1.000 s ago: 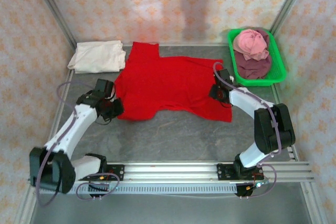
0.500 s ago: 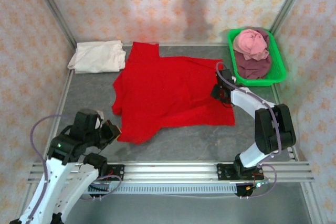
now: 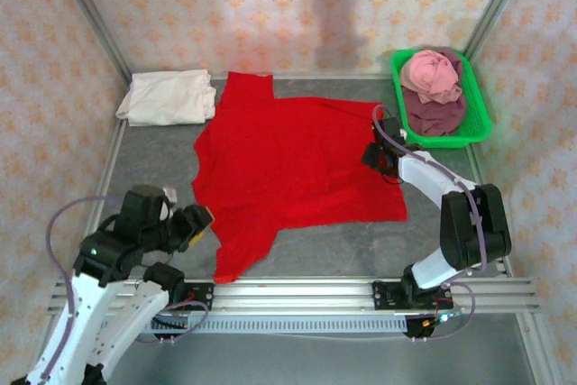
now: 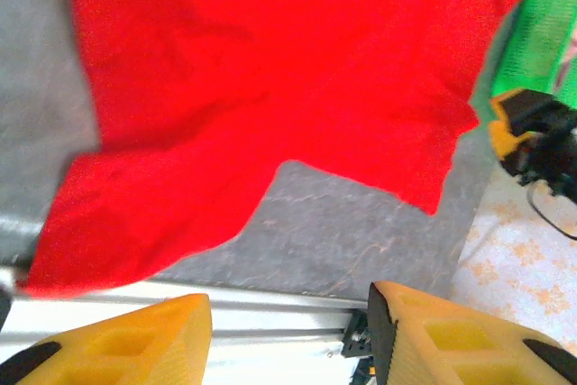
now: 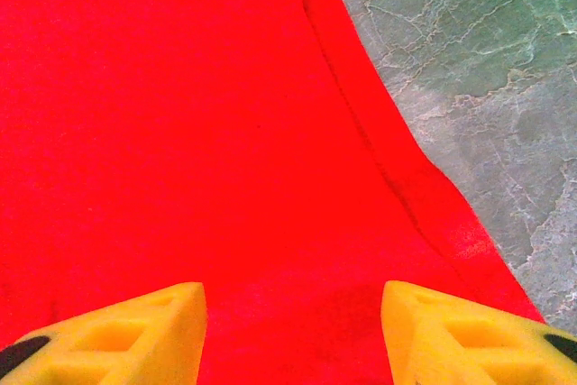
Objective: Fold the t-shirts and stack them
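Observation:
The bright red t-shirt (image 3: pixel 288 164) lies spread across the middle of the table, with one corner drawn out toward the front rail. My left gripper (image 3: pixel 200 220) hovers just left of that corner; in the left wrist view it (image 4: pixel 288 344) is open with nothing between its fingers, and the red t-shirt (image 4: pixel 270 69) lies beyond them. My right gripper (image 3: pixel 371 158) rests at the shirt's right edge and stands open (image 5: pixel 293 335) over the red t-shirt (image 5: pixel 225 132). A folded cream-white t-shirt (image 3: pixel 168 97) lies at the back left. Pink (image 3: pixel 431 74) and maroon (image 3: pixel 435 113) t-shirts are bundled together.
The green plastic tray (image 3: pixel 476 123) holding the pink and maroon shirts stands at the back right, close behind my right arm. The metal front rail (image 3: pixel 361 293) runs along the near edge. Bare grey tabletop (image 3: pixel 343 245) shows between the shirt and the rail.
My left arm swung back from the shirt's left edge toward the near rail, drawing the red shirt's near-left corner forward and flatter. The right gripper hardly moved.

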Controlling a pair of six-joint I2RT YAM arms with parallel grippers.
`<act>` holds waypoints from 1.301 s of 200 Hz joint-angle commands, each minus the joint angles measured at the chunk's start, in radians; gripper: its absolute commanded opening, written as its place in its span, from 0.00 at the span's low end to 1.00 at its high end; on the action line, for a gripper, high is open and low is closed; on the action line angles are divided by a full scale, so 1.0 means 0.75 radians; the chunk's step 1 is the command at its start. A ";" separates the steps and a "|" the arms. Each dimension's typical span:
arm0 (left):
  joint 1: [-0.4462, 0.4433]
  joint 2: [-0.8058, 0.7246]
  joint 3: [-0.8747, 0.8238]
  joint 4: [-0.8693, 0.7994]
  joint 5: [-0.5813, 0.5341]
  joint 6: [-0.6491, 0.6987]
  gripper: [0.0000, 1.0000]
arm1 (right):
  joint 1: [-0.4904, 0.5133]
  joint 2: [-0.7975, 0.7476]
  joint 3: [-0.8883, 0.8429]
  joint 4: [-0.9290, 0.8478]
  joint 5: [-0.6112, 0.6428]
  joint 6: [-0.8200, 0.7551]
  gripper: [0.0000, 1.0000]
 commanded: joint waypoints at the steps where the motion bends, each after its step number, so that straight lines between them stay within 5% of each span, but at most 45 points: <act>1: -0.008 0.155 0.154 0.163 -0.122 0.226 0.49 | 0.003 -0.011 0.050 -0.049 0.036 -0.007 0.55; 35: -0.004 0.687 0.257 0.419 -0.272 0.479 0.37 | 0.025 0.108 0.168 -0.131 0.067 -0.051 0.53; 71: 0.061 1.240 0.466 0.715 -0.505 0.662 0.33 | 0.053 0.290 0.390 -0.194 0.042 -0.107 0.38; 96: 0.101 1.645 0.805 0.643 -0.552 0.736 0.28 | 0.057 0.480 0.625 -0.264 0.109 -0.121 0.24; 116: 0.133 1.873 0.981 0.616 -0.592 0.754 0.27 | 0.051 0.640 0.810 -0.301 0.192 -0.124 0.25; 164: 0.243 2.183 1.146 0.620 -0.491 0.696 0.28 | 0.012 0.977 1.269 -0.468 0.171 -0.072 0.26; 260: 0.288 2.627 1.720 0.480 -0.404 0.753 0.29 | -0.039 1.220 1.537 -0.477 0.191 0.024 0.32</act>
